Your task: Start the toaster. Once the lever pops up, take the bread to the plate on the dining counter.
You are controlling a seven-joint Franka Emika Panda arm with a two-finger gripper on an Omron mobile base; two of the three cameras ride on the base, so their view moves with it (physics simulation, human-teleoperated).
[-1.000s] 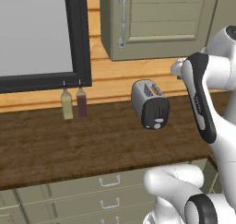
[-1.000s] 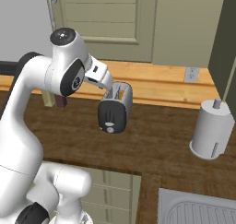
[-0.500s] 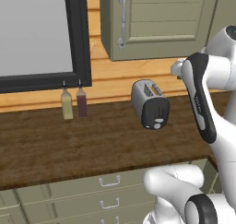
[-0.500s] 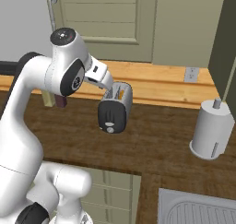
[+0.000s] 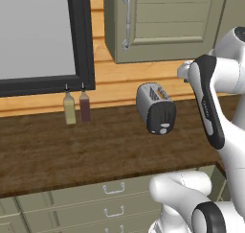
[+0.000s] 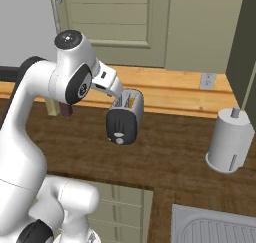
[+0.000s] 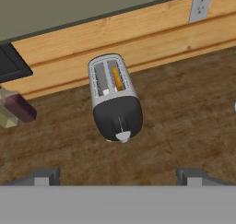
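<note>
**Kid:** What was on the left side?

**Dad:** Two little bottles (image 5: pixel 76 107) stood by the back wall, under a dark window frame (image 5: pixel 81 40). They had nothing to do with the job.

**Kid:** And next to them?

**Dad:** The toaster (image 5: pixel 156 108) sat in the middle of the wood worktop (image 5: pixel 57 150), well apart from the bottles. From the hand camera you could look down into its two slots. The bread (image 7: pixel 117 79) stood inside the right slot, just an orange edge showing.

**Kid:** Was the toaster on yet?

**Dad:** Yes. The lever (image 7: pixel 123 136) was a small pale knob on the black end face, low down, and nothing was touching it.

**Kid:** Where was the gripper (image 7: pixel 118 174)?

**Dad:** It hung above the toaster's near end, with its two tips spread as wide as they go. It held nothing.

**Kid:** So what step was it?

**Dad:** Waiting for the lever to pop up. Next, the hand would need to take the bread out.

**Kid:** And on the right?

**Dad:** A paper towel roll (image 6: pixel 229 141) stood near a sink (image 6: pixel 215 227).
</note>
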